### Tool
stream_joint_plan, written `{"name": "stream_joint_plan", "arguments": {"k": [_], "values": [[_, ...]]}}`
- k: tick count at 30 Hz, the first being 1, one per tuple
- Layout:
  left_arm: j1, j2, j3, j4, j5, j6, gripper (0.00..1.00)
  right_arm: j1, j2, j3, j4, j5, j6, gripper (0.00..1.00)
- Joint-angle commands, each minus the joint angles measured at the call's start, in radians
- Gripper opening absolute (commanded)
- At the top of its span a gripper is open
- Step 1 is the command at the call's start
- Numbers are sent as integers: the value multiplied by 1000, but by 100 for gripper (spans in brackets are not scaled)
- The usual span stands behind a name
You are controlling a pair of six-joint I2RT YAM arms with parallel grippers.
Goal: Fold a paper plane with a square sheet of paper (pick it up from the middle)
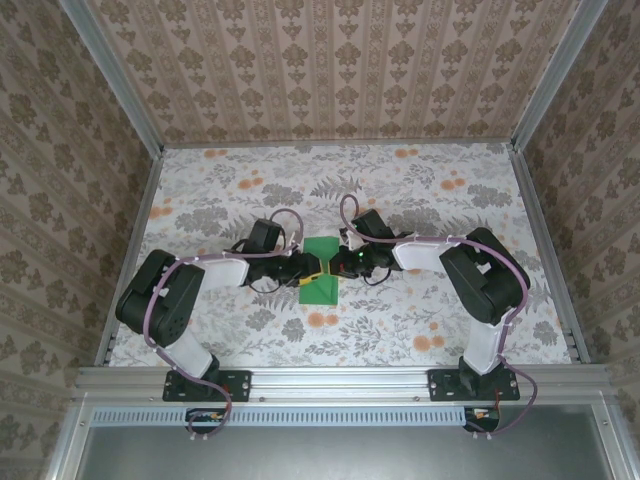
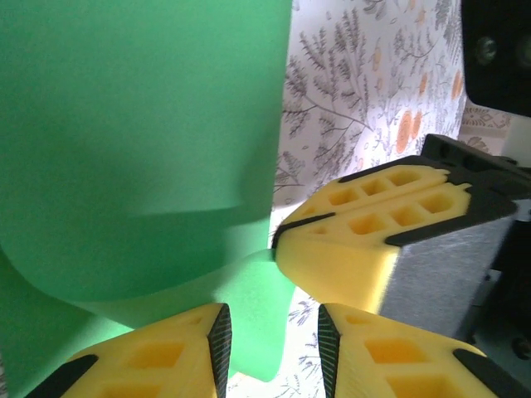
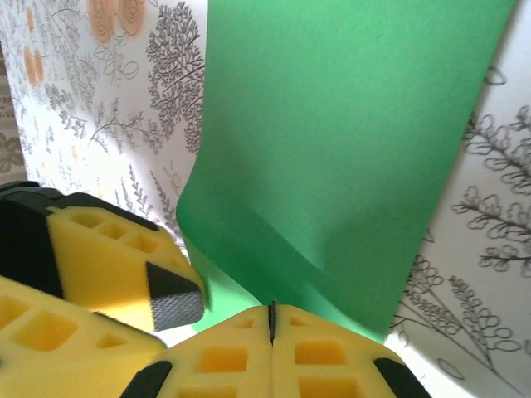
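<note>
Currently the square sheet of paper (image 1: 318, 290) is held bent above the middle of the surface (image 1: 450, 200), pinched at its edge by right jaws pressed together, left jaws spread around a corner; a fold is judged in hand, so careful left closure is needed.

The table (image 1: 420, 200) wears a pale cloth printed with grey ferns and leaves and scattered orange blossoms (the pattern runs right out to every edge). Metal rails (image 1: 130, 240) border it on the left, right and near sides. At its middle sits the square sheet of paper (image 1: 320, 287), bright green and folded; its near part lies low by the cloth, the rest curls upward off it.
</note>
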Motion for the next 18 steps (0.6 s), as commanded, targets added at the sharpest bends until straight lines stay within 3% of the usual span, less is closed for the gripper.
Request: {"name": "stream_joint_plan", "arguments": {"k": [1, 13, 18], "values": [[-13, -7, 36, -14, 19, 32, 35, -7, 5, 24, -38, 34, -46, 0], [-40, 7, 88, -112, -14, 87, 29, -15, 23, 45, -47, 57, -87, 0], [-58, -8, 125, -241, -100, 169, 27, -17, 30, 57, -59, 64, -96, 0]]}}
